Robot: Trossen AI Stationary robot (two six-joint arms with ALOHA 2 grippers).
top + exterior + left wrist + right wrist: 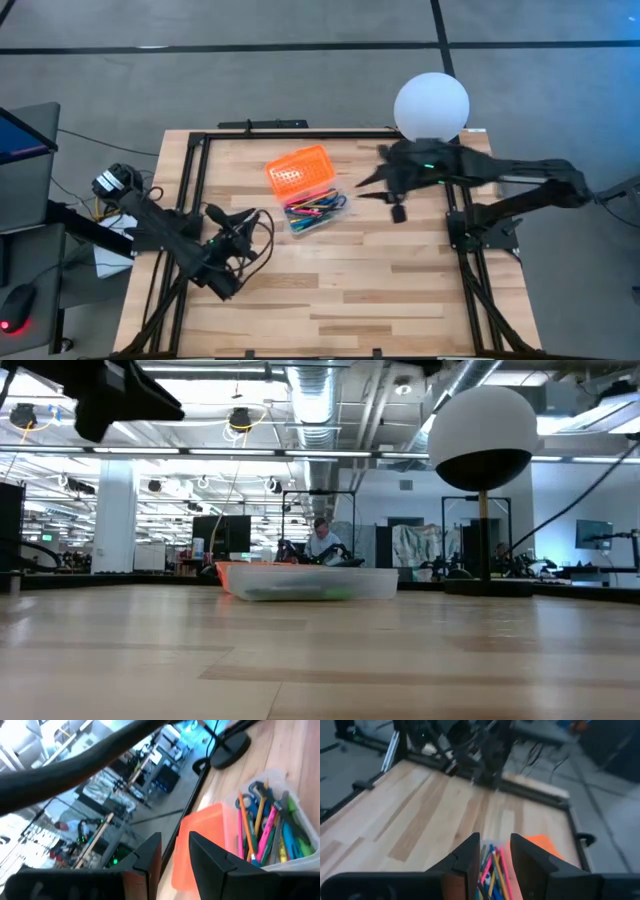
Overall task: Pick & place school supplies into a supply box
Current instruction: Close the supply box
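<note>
Supply box (318,212), clear plastic, sits on the worktop (330,290) toward the far middle, tilted diagonally. School supplies (314,209) are piled inside it: pink, blue, green, yellow and orange pens and pencils, with blue scissor handles visible at one end in the left wrist view (270,827). Orange ribbed lid (297,170) lies open, flat on the worktop, touching the box's far-left side. Low view shows the box (306,582) as a shallow clear tray with the orange edge at its left end.

Right pincer (367,180) hangs in the air just right of the box, off the worktop, fingers pointing toward the box. Right wrist view shows its two fingers (470,857) parted with a narrow gap, nothing between them, pens (491,870) below in the gap.

Left pincer (243,217) is at the worktop's left side, near the box's left end, not touching it. Left wrist view shows its fingers (210,857) apart with a narrow gap, holding nothing, lid (200,837) and box beyond.

White globe lamp (431,105) stands at the far right edge of the worktop, behind the right arm.
</note>
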